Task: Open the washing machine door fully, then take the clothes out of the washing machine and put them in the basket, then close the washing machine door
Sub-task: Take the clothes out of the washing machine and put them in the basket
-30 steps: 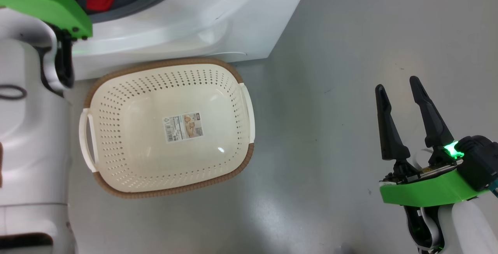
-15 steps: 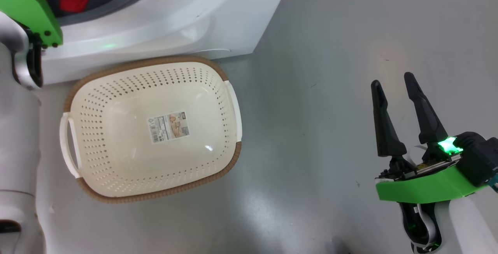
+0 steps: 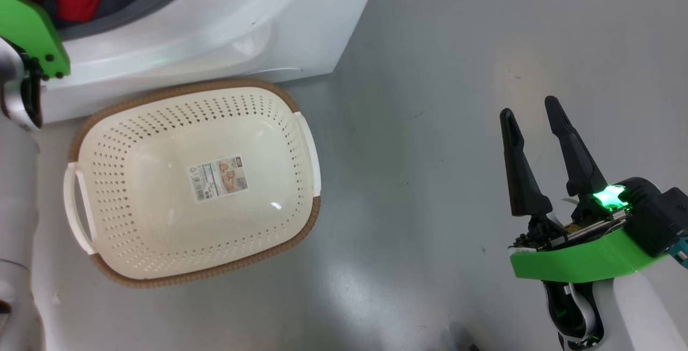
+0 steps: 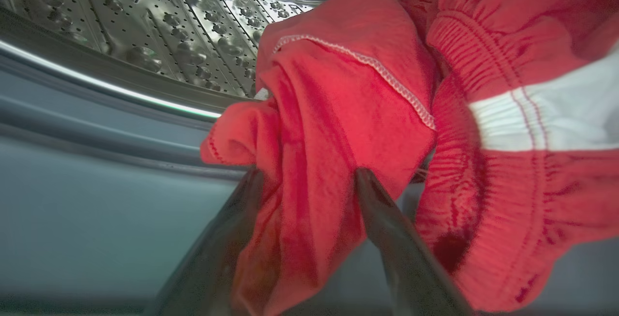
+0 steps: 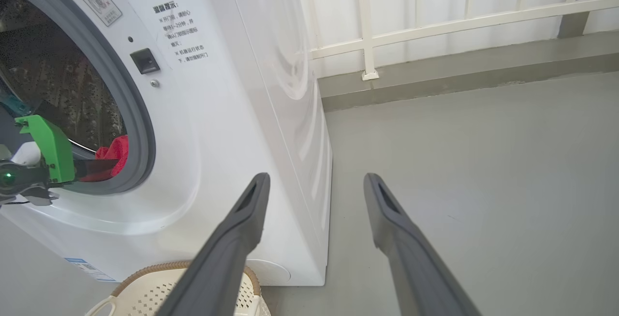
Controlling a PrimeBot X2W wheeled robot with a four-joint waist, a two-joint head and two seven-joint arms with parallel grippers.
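Observation:
The red clothes (image 4: 338, 88) with a white stripe lie at the mouth of the washing machine's (image 5: 217, 112) steel drum. My left gripper (image 4: 308, 175) is open inside the opening, its two fingers astride a hanging fold of the red fabric. From the right wrist the red clothes (image 5: 113, 154) show behind the grey gasket. The cream basket (image 3: 215, 85) stands empty on the floor against the washing machine (image 3: 242, 12). My right gripper (image 3: 529, 109) hovers open over bare floor, well right of the basket. The washing machine door is out of view.
Grey floor (image 3: 430, 179) spreads between the basket and my right arm. A white railing (image 5: 435, 21) and a low kerb run behind the machine. My left arm's green wrist mount (image 3: 27, 23) sits at the drum opening.
The whole head picture has slid left, so the camera has turned. Both grippers remain open, and the basket has not moved relative to the machine.

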